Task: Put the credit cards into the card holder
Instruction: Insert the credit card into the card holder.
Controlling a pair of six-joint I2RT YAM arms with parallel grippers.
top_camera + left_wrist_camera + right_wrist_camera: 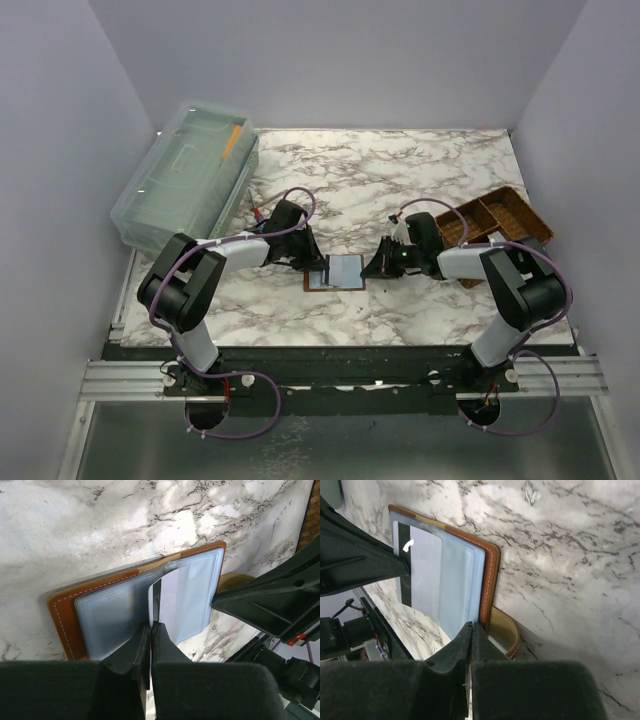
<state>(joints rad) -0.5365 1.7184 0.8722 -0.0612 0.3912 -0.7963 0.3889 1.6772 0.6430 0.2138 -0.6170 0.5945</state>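
Observation:
The card holder (pixel 345 272) lies open on the marble table, tan-brown outside and grey-blue inside; it also shows in the left wrist view (pixel 105 615) and the right wrist view (pixel 492 565). My left gripper (pixel 151 625) is shut on a pale blue-grey credit card (pixel 185 600) with a dark stripe. The card lies over the holder's middle, partly in a sleeve, and shows in the right wrist view (pixel 425 565). My right gripper (pixel 472 625) is shut on the holder's right edge, beside the snap tab (pixel 506 635). In the top view the left gripper (pixel 316 262) and right gripper (pixel 372 266) flank the holder.
A brown woven divided basket (pixel 495 220) stands at the right, behind my right arm. A clear plastic lidded bin (pixel 185 175) lies at the back left. Grey walls enclose the table on three sides.

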